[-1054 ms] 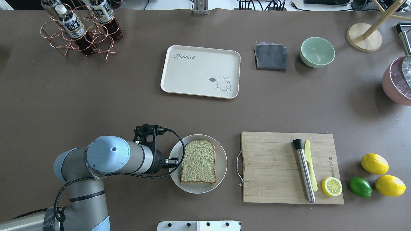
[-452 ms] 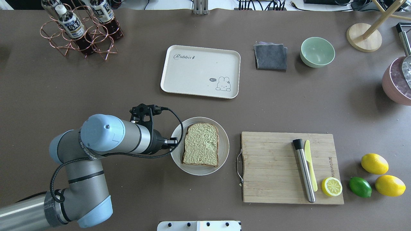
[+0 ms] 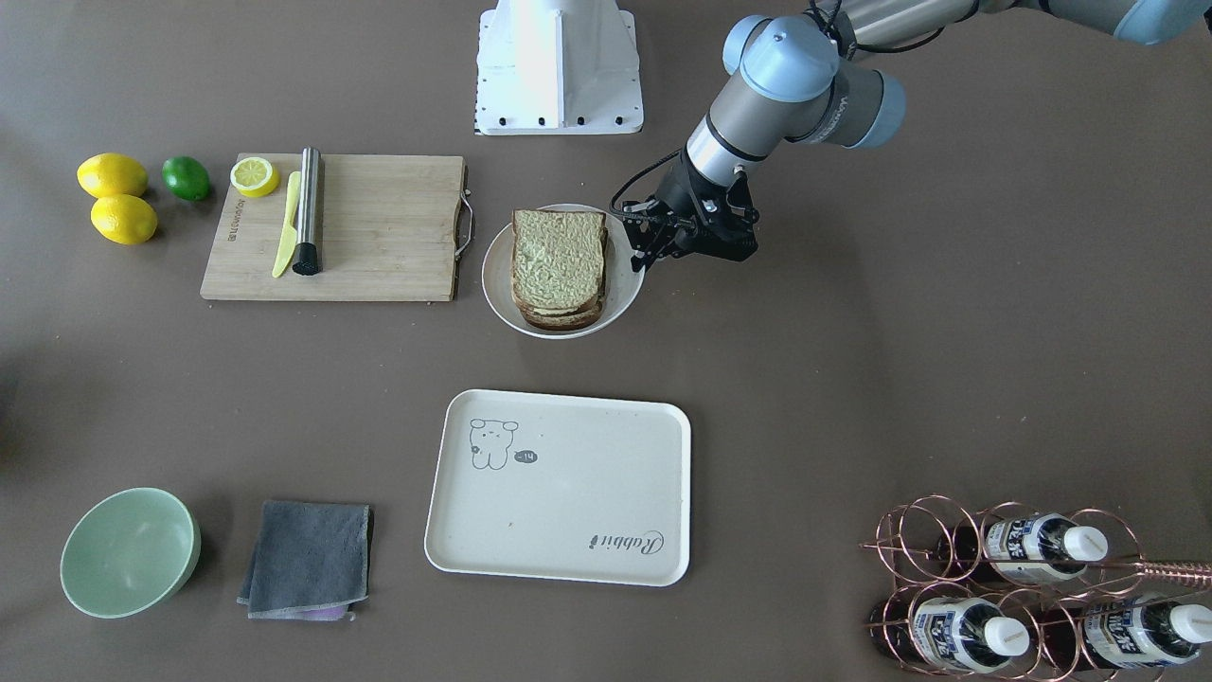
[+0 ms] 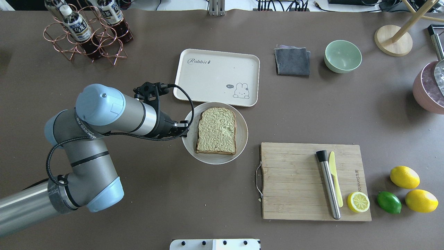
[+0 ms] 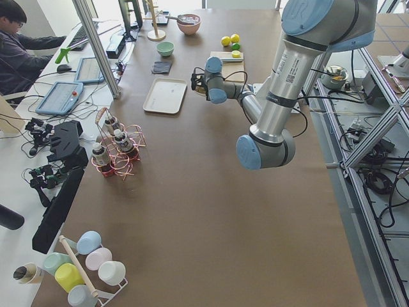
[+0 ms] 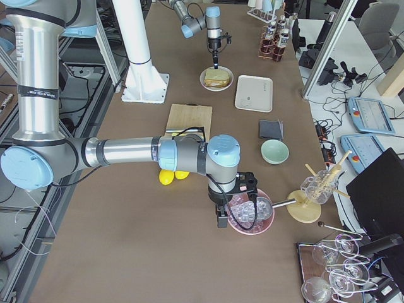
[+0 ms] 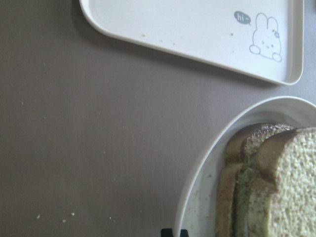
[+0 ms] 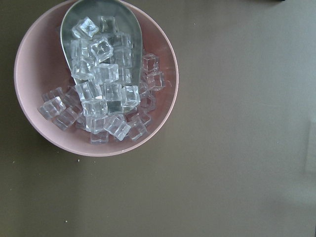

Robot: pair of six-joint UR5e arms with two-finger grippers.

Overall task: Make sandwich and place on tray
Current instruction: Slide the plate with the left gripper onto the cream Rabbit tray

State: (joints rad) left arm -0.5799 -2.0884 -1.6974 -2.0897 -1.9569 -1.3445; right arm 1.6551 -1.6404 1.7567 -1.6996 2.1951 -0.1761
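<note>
- L arm's in play: the left gripper (image 4: 185, 125) is pinched onto the rim of the round white plate (image 4: 243, 135), on the side nearest the arm. Wrist cam shows just the fingertips (image 7: 166, 232) at that rim, close together.
- The sandwich (image 4: 216, 130) sits on that plate. Slices are stacked, top face pale green-beige, dark crust round the edge. Filling's hidden from above; side-on there's only a thin pale layer between slices.
- Plate looks lifted off the table, I'd say. From overhead its far rim overlaps the edge of the tray (image 4: 208, 80), but the front cam shows a clear gap between them.
- Tray's bare, just beyond the plate. Sandwich isn't on it yet.
- Handling, my read: a light, soft, squashy stack w/ nothing binding the layers, so the top slice can slide if tipped or bumped.
- Plate's stiff and smooth, and the load hangs off a one-sided rim pinch, so it could slip or sag.
- Where to grab: plate rim as carrier is sensible. If taking the sandwich itself, go across opposite crust edges, thru all layers, w/ a gentle squeeze. Crust's likely the firmest bit.
- R side: the right gripper (image 6: 235, 211) hangs over the pink bowl (image 8: 174, 94) of ice cubes, at the far end of the table. Can't tell if it's spread or closed.
</note>
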